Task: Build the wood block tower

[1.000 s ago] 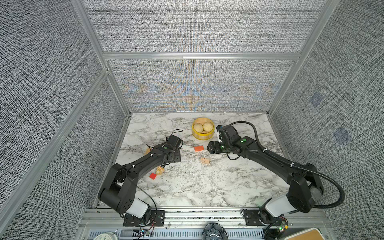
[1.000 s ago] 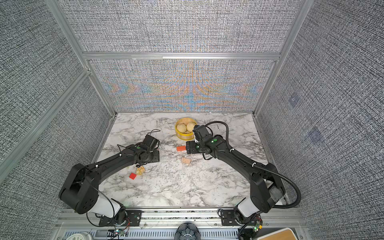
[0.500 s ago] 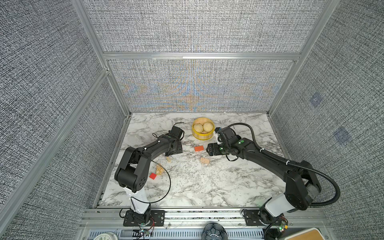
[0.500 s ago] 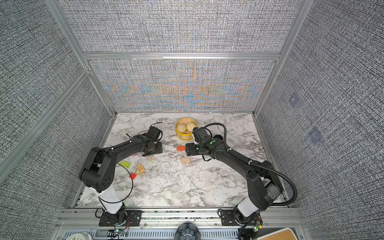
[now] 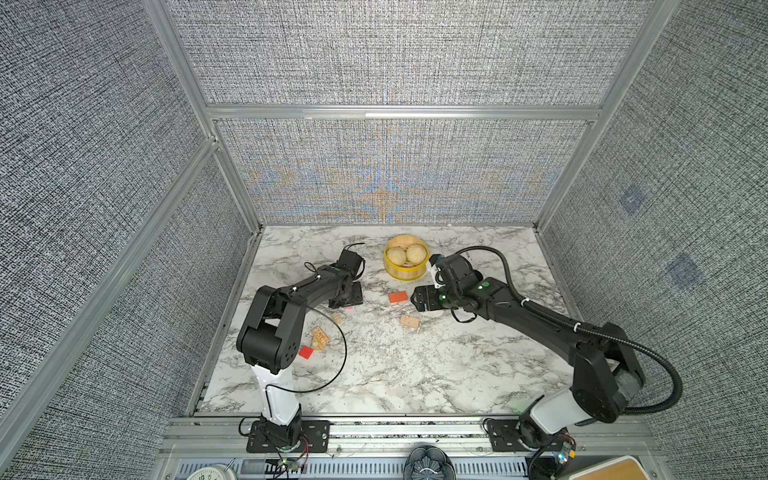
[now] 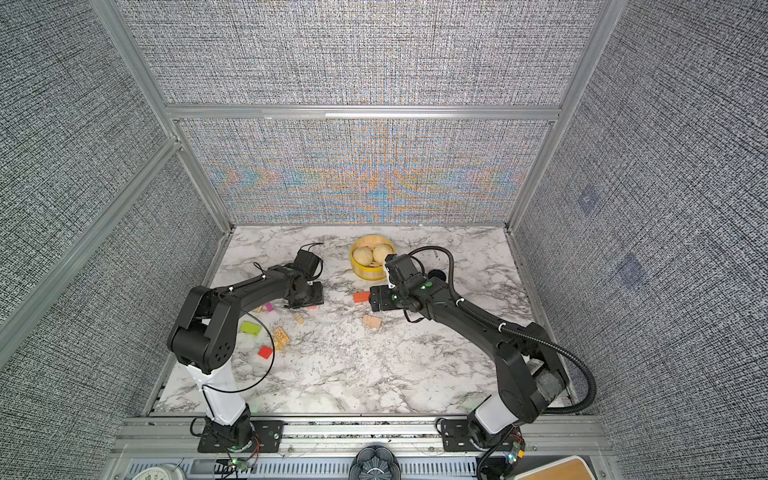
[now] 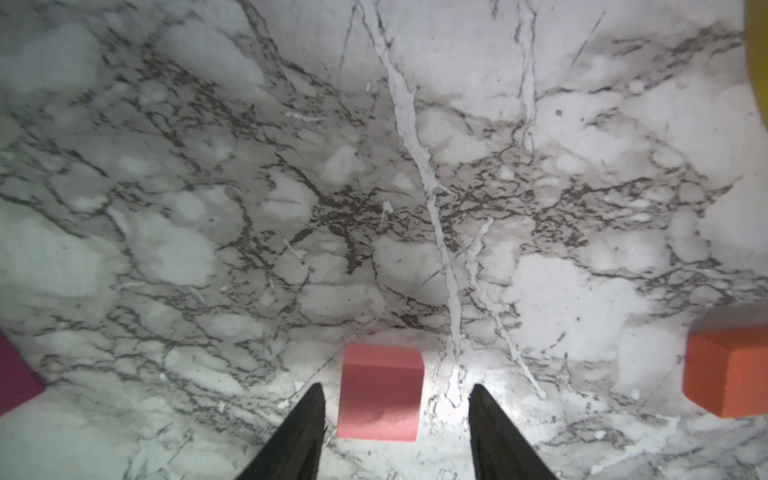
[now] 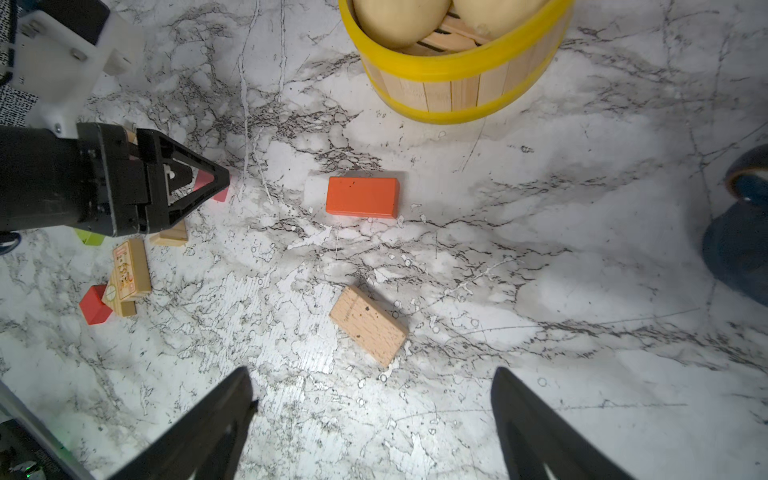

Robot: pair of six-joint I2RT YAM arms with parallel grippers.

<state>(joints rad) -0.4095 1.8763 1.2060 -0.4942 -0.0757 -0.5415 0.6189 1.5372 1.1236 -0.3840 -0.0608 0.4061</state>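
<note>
Left end effector (image 7: pixel 397 392) low, jaws apart, right end effector (image 8: pixel 374 376) jaws wide

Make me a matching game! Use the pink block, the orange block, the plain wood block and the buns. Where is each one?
Things
1. pink block
2. orange block
3. plain wood block
4. buns

Places
A. inside the yellow basket
B. on the marble table, just ahead of the open right gripper
C. between the jaws of the open left gripper
D. flat on the table, between the basket and the plain wood block

Pairs: 1-C, 2-D, 3-B, 4-A
</note>
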